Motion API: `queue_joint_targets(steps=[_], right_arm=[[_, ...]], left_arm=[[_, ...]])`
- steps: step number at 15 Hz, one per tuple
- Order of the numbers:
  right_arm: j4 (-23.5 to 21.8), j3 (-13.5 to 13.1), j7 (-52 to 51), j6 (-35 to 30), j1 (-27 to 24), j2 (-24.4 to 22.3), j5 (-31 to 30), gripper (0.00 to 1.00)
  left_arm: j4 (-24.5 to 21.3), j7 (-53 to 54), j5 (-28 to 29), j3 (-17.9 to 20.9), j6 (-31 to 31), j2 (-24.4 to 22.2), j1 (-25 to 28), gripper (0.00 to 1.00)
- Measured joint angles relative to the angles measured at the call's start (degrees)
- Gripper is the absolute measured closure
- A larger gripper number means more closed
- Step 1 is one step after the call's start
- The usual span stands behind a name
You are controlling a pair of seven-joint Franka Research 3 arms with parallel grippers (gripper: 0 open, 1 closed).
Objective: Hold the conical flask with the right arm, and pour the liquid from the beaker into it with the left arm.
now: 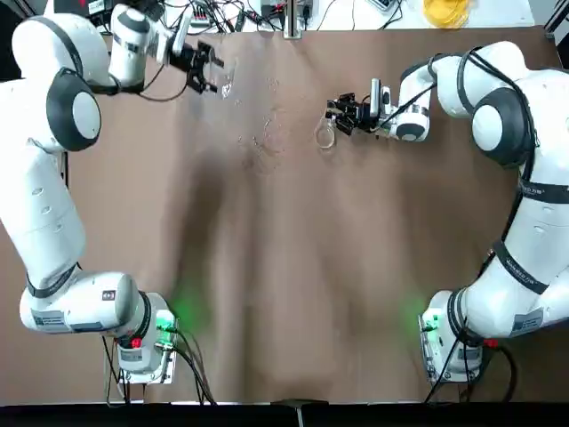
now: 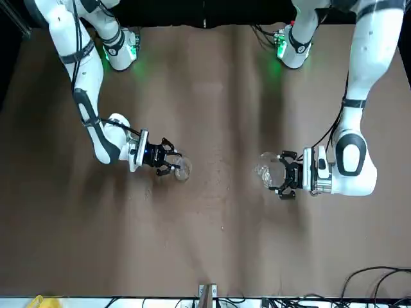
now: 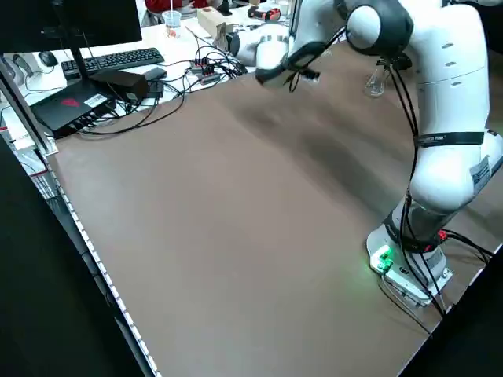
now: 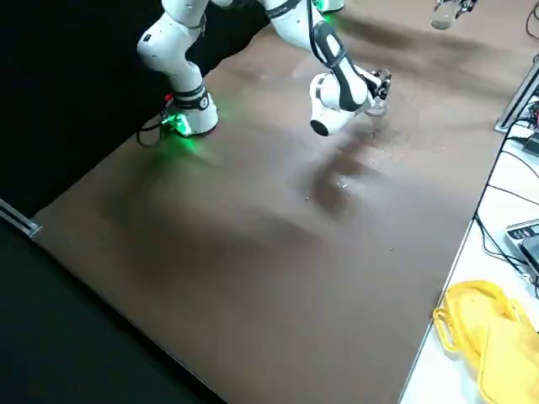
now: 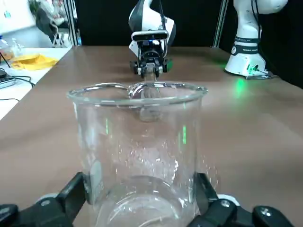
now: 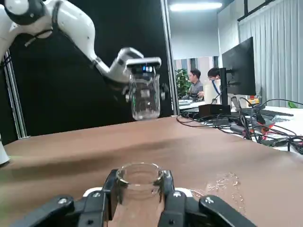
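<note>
Toward the far left corner of the brown tabletop (image 1: 284, 294), the left arm's black two-finger gripper (image 1: 206, 68) is clamping the small clear straight-sided glass beaker (image 1: 226, 78). In the right wrist view the beaker (image 6: 144, 97) is hanging clear above the table surface, upright, with the fingers pressing on opposite sides of its wall. In the left wrist view the fingers (image 5: 71, 196) are sitting low on the beaker, near its base, and the wide rim is standing free above them. Any liquid inside is hard to make out.

Further right, near the far edge and right of centre, the right arm's black gripper (image 1: 342, 114) is gripping the small clear conical glass flask (image 1: 325, 135). In the right wrist view its fingers (image 6: 173, 191) are closing on the narrow neck just below the open mouth (image 6: 138, 172), while the wide base is hanging clear of the tabletop.

The two vessels are well apart, with a scatter of droplets on the cloth between them.

Both pieces are looking light, rigid and brittle, with smooth walls that are likely slippery under hard pads. The low hold on the beaker is leaving the lip free for tipping, but a slow tilt seems wise. The neck hold is steadying the flask, yet it is offering a small target, so spills are likely.
</note>
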Motion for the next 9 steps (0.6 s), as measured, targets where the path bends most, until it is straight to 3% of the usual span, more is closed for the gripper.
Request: queue_joint_targets(steps=[6,8,9], right_arm=[[-0.03,0.08,-0.02,-0.02,-0.32,-0.03,0.12,0.60],[0.03,-0.18,-0.02,-0.01,-2.26,-0.16,0.16,0.60],[0.24,-0.56,0.31,0.00,-5.79,-0.49,-1.57,0.60]], left_arm=[[-1.10,14.07,-1.68,-0.08,-2.28,9.45,6.31,0.04],[-1.23,16.62,-1.79,-0.08,-2.47,11.34,7.94,0.04],[-1.31,19.04,-1.80,-0.08,-2.57,12.90,9.14,0.04]])
